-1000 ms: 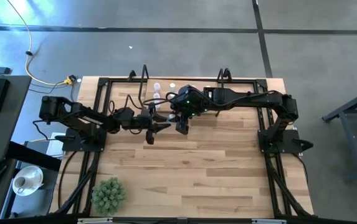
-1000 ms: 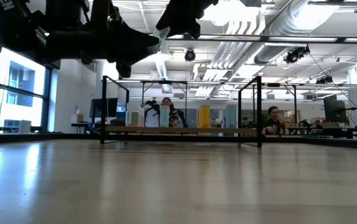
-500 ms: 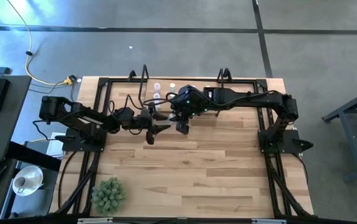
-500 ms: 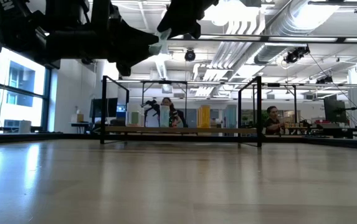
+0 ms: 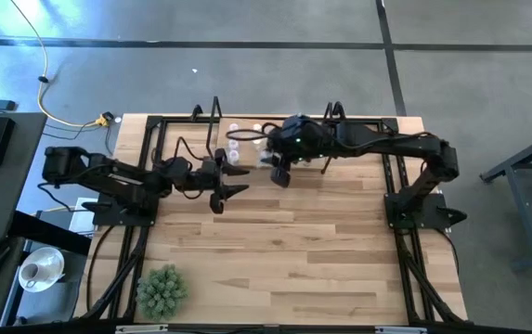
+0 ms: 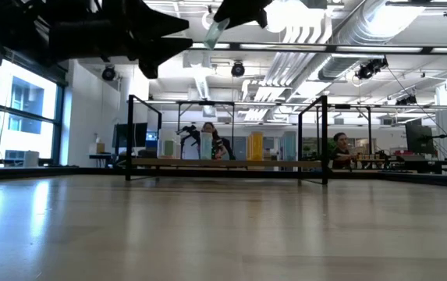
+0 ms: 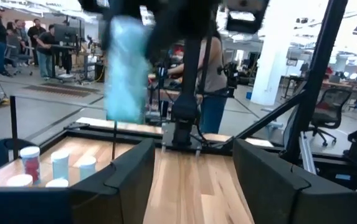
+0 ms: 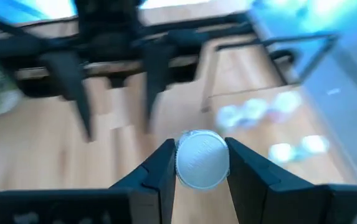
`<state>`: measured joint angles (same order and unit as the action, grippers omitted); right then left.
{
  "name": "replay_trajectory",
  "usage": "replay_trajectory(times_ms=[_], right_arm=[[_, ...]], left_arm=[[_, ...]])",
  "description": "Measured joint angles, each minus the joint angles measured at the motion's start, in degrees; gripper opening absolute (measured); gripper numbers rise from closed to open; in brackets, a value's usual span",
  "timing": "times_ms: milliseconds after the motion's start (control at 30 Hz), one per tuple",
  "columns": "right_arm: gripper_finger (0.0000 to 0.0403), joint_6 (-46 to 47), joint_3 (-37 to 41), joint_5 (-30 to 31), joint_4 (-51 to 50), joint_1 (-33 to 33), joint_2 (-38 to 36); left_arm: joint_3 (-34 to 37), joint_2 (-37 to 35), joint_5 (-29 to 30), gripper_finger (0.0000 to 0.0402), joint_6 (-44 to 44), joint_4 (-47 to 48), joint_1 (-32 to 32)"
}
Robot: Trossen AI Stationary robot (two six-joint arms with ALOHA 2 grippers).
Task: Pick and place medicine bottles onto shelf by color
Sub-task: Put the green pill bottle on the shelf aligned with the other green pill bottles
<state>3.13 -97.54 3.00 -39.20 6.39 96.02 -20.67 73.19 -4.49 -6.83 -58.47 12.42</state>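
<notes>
My right gripper (image 8: 202,163) hangs high over the table's far middle, shut on a teal medicine bottle (image 6: 214,33), which also shows in the left wrist view (image 7: 127,68). My left gripper (image 7: 194,180) stands open just left of it, level, with nothing between its fingers (image 5: 228,190). The shelf (image 6: 223,164) runs along the far edge between black uprights. Several bottles (image 5: 234,130) stand upright on it, seen in the low view (image 6: 206,144) and the left wrist view (image 7: 60,165). My right gripper pinches the teal bottle between its two fingers at the white cap end (image 8: 202,158), one finger on each side of the cap. The fingers slant down from the table's right. The bottle body hangs tilted below them (image 6: 212,36), lifted clear of table and shelf.
A green spiky plant ball (image 5: 162,289) sits at the table's near left corner. Black arm frames run along both side edges (image 5: 145,186). Bare wood lies in the middle and near part (image 5: 293,250). People stand in the room beyond the shelf (image 6: 340,148).
My left gripper has opened and risen a little, but hardly moved sideways. My right gripper has gone up and toward the far edge and the shelf, carrying the bottle with it.
</notes>
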Motion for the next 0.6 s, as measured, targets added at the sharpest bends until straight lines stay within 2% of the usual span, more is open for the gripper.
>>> replay_trajectory(times_ms=[233, 300, 400, 600], right_arm=[[0.0104, -5.93, 0.0, 18.87, 5.92, 0.18, -2.79], [0.0104, -7.12, 0.0, 22.42, 8.19, 0.84, -2.77], [0.0104, -6.55, -0.02, 22.3, 9.75, 3.04, -2.33], [0.0104, 0.12, -0.02, 14.04, 5.8, 8.08, 0.38]], left_arm=[[0.0, -4.7, -0.02, 0.0202, 0.0, 4.12, -2.08], [0.0, -5.81, -0.01, 0.0202, 0.0, 4.06, -2.81], [0.0, -7.41, -0.02, 0.0202, 0.0, 4.96, -3.78], [0.04, -9.71, 0.0, 0.0202, 3.55, 7.32, -5.51]])
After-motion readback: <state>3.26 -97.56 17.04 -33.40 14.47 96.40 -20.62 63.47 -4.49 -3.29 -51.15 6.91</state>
